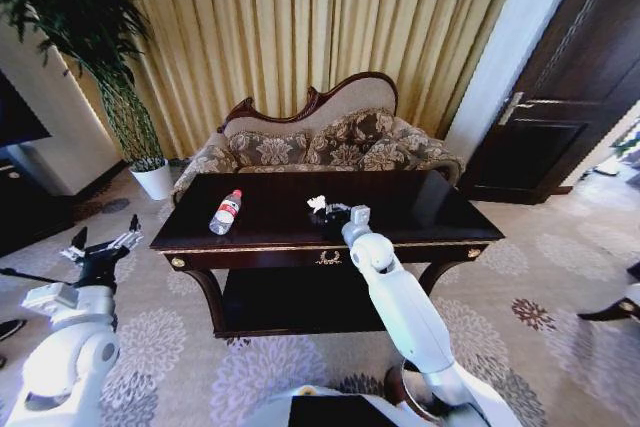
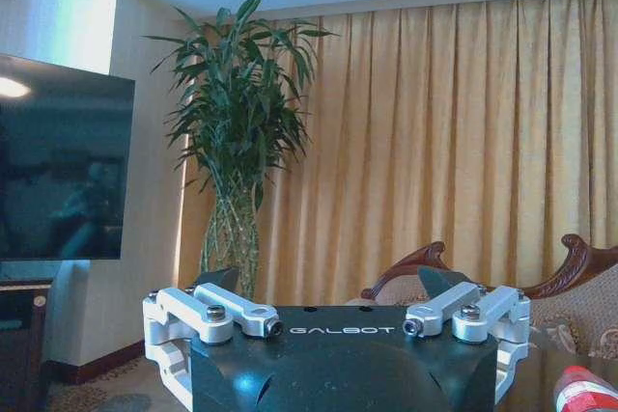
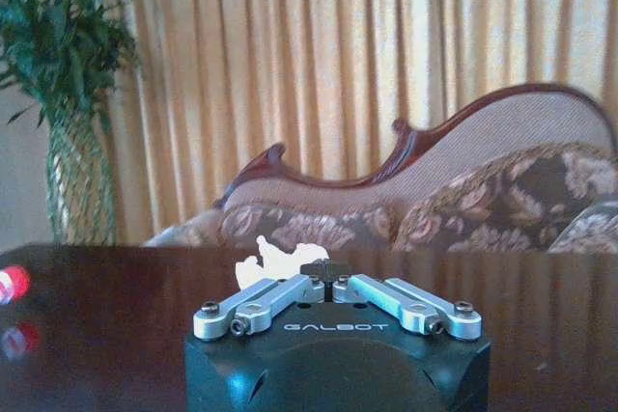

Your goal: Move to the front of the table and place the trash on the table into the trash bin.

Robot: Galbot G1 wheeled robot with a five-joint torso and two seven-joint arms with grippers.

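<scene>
- Over the table (image 1: 420, 209), toward its middle, the right gripper (image 1: 333, 213) moves above the dark top with a white crumpled scrap (image 1: 317, 203); in the right wrist view its fingertips (image 3: 326, 270) are shut, and the scrap (image 3: 280, 260) is pinched at their tips.
- To carry it to the bin, the jaws need to stay shut on the scrap.
- A light pinch suits such flimsy paper.
- The bottle (image 1: 225, 212) lies on its side near the table's left end, well apart from this reach.
- The left gripper (image 1: 103, 248) hangs off the table's left corner, jaws spread wide and empty.
</scene>
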